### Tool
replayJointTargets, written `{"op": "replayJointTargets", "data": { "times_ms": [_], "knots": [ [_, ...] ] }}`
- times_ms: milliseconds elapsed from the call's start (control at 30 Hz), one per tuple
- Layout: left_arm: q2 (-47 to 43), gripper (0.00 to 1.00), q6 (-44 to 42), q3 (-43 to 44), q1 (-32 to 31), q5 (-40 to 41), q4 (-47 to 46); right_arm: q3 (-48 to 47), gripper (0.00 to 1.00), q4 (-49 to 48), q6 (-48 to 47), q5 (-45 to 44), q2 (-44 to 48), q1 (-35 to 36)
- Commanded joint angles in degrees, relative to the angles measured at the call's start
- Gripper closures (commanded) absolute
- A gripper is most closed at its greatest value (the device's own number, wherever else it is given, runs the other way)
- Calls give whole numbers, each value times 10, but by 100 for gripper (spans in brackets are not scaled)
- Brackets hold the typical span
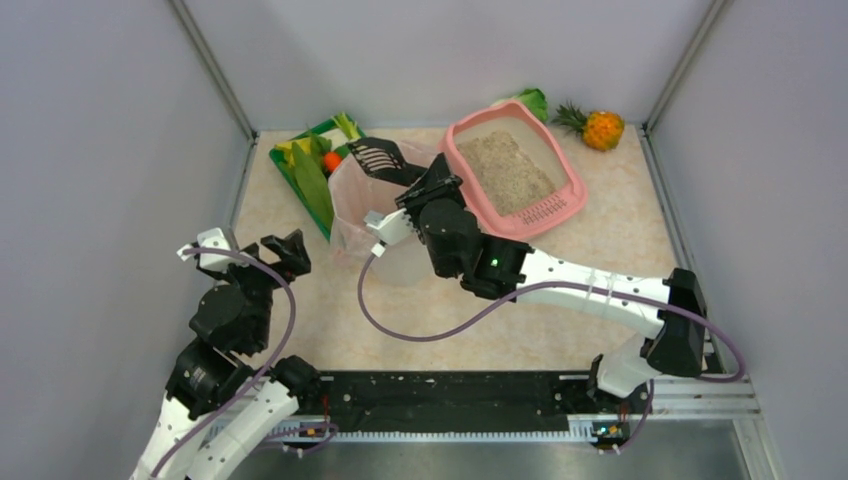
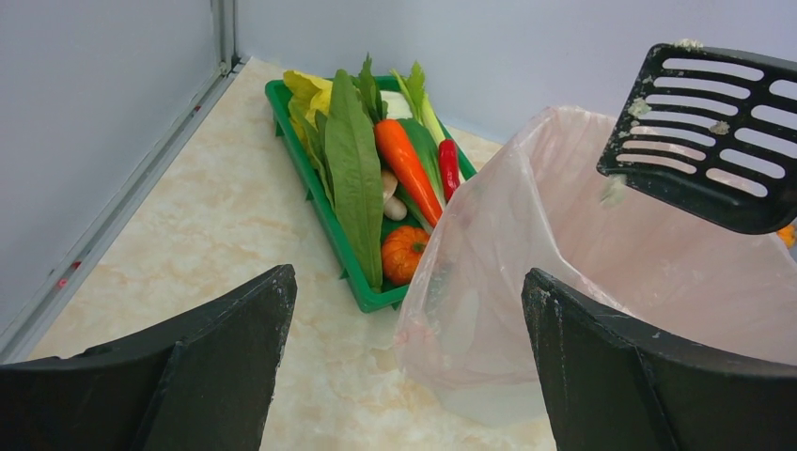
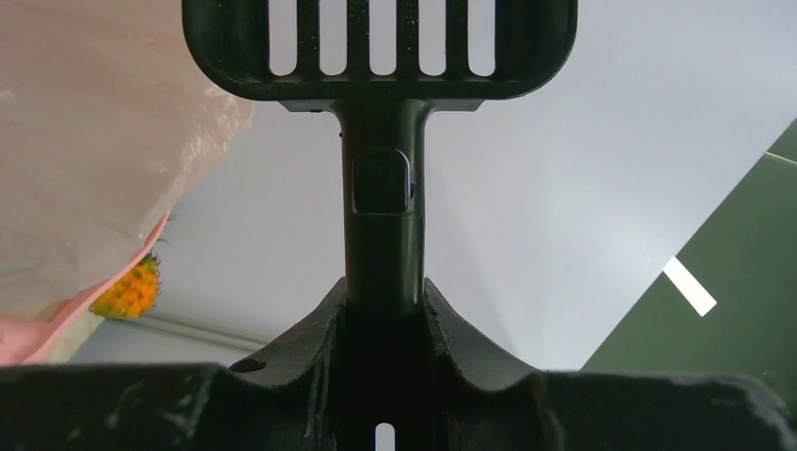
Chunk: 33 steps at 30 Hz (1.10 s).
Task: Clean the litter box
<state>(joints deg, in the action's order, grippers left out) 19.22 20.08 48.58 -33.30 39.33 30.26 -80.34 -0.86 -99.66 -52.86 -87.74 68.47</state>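
The pink litter box (image 1: pixel 570 172) sits at the back right of the table, holding grey-beige litter (image 1: pixel 508 168); its edge shows in the right wrist view (image 3: pixel 28 340). My right gripper (image 1: pixel 432 190) is shut on the handle of a black slotted scoop (image 1: pixel 383 158), held tilted over the pink-lined bin (image 1: pixel 352 200). The scoop also shows in the left wrist view (image 2: pixel 707 132) with a few litter grains stuck on it, and in the right wrist view (image 3: pixel 381 47). My left gripper (image 1: pixel 287 252) is open and empty at the left, facing the bin (image 2: pixel 564 235).
A green tray (image 1: pixel 300 180) of vegetables lies at the back left, beside the bin; it also shows in the left wrist view (image 2: pixel 320 197). A toy pineapple (image 1: pixel 598 127) lies in the back right corner. Grey walls close three sides.
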Motion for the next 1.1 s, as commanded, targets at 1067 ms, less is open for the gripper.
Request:
{"op": "replayJointTargets", "data": {
  "times_ms": [1067],
  "knots": [
    [19, 5, -2, -11, 2, -17, -46, 68, 100, -78, 28, 36, 78, -33]
  ]
}}
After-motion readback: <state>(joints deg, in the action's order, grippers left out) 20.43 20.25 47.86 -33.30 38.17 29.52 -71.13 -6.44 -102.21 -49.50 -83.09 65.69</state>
